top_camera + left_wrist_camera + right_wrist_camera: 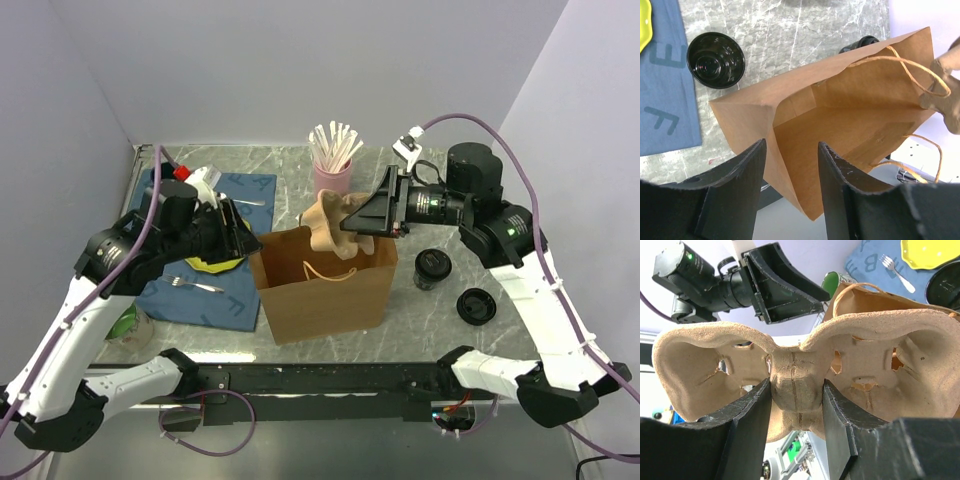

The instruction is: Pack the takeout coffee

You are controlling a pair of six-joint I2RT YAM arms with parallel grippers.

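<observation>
While the right gripper (352, 226) clamps its two fingers on the middle rib of the pulp cup carrier (330, 222), that carrier hangs on edge over the open mouth of the brown paper bag (325, 292), close to the bag's far rim. From the right wrist, the carrier (700, 370) spreads wide to either side of the gripper (796, 390), its cup wells empty and its cut-outs showing. The bag stands upright in the middle of the marble table (440, 180), twine handles flopped inward.

At the bag's left end sits the left gripper (240, 236). Seen from its own wrist, the gripper (791, 145) has its jaws parted, one on each side of the bag's (850, 125) end wall, with a clear gap and no pinch on the paper. Nothing lies inside the bag.

Right of the bag, apart from it, a black coffee cup (433, 268) stands on the table, and a loose black lid (476, 305) lies nearer the front edge. Behind the bag, a pink cup (333, 180) holds wooden stirrers (335, 140). On the left, a blue mat (215, 295) carries a yellow plate (208, 265) and a fork (195, 284), and a second black round piece (715, 60) rests on the marble just off the mat's edge.
</observation>
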